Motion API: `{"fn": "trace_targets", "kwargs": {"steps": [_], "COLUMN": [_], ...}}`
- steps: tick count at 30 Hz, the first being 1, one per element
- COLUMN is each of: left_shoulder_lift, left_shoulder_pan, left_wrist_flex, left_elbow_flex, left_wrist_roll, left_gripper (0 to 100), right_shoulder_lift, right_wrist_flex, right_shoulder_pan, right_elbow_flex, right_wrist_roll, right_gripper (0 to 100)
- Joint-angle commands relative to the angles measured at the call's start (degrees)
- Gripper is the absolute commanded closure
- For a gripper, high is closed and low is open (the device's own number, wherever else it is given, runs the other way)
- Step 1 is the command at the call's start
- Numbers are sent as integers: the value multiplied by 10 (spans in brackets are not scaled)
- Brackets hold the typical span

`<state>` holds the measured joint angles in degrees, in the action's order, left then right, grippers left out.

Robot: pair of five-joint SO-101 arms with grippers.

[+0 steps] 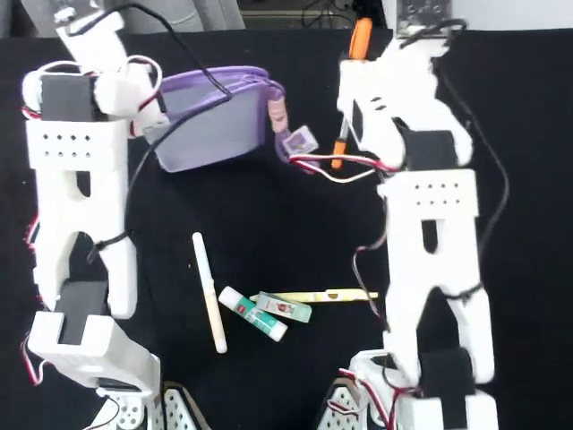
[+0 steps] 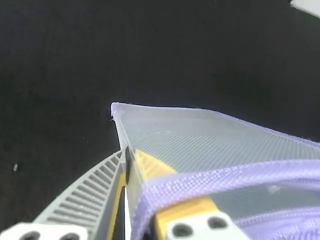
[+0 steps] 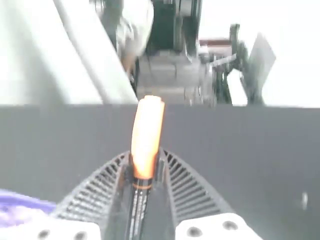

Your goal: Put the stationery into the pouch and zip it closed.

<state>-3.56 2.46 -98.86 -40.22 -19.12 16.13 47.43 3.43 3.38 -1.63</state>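
The translucent pouch (image 1: 210,121) with purple trim lies at the back, its mouth facing up and to the back with a tag (image 1: 300,141) hanging off it. My left gripper (image 2: 131,172) is shut on the pouch (image 2: 210,145) at its left edge. My right gripper (image 3: 145,167) is shut on an orange-capped pen (image 3: 146,137), held just right of the pouch mouth; the same pen (image 1: 349,90) stands out from that gripper in the high view. On the table in front lie a white pen (image 1: 209,291), a green and white glue stick (image 1: 255,313) and a yellow pen (image 1: 327,296).
The table top is black cloth (image 1: 295,215). Red and white cables (image 1: 336,167) hang between the pouch mouth and the right arm. Both arm bases stand at the near edge.
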Motion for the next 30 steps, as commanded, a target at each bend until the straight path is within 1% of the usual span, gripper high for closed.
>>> {"fn": "trace_targets", "kwargs": {"steps": [1, 5, 7, 16, 24, 27, 30], "left_shoulder_lift": [8, 13, 11, 10, 14, 13, 11], "left_shoulder_pan": [-36, -57, -65, -68, -72, -72, -72], "left_wrist_flex": [-18, -19, -19, -18, -18, -18, -18], "left_elbow_flex": [-30, -7, 1, 38, 41, 41, 41], "left_wrist_roll": [-8, -8, -8, -4, -4, -6, -7], "left_gripper": [971, 971, 971, 971, 970, 970, 970], "right_shoulder_lift": [67, 107, 127, 216, 262, 273, 298], "right_wrist_flex": [-51, -93, -104, -109, -114, -185, -302], "right_shoulder_pan": [-4, 0, 18, 147, 225, 236, 240], "right_elbow_flex": [-41, -39, -39, -39, -29, 30, 140], "right_wrist_roll": [2, 2, 2, 3, 3, 3, 3], "right_gripper": [988, 988, 988, 988, 988, 988, 988]}}
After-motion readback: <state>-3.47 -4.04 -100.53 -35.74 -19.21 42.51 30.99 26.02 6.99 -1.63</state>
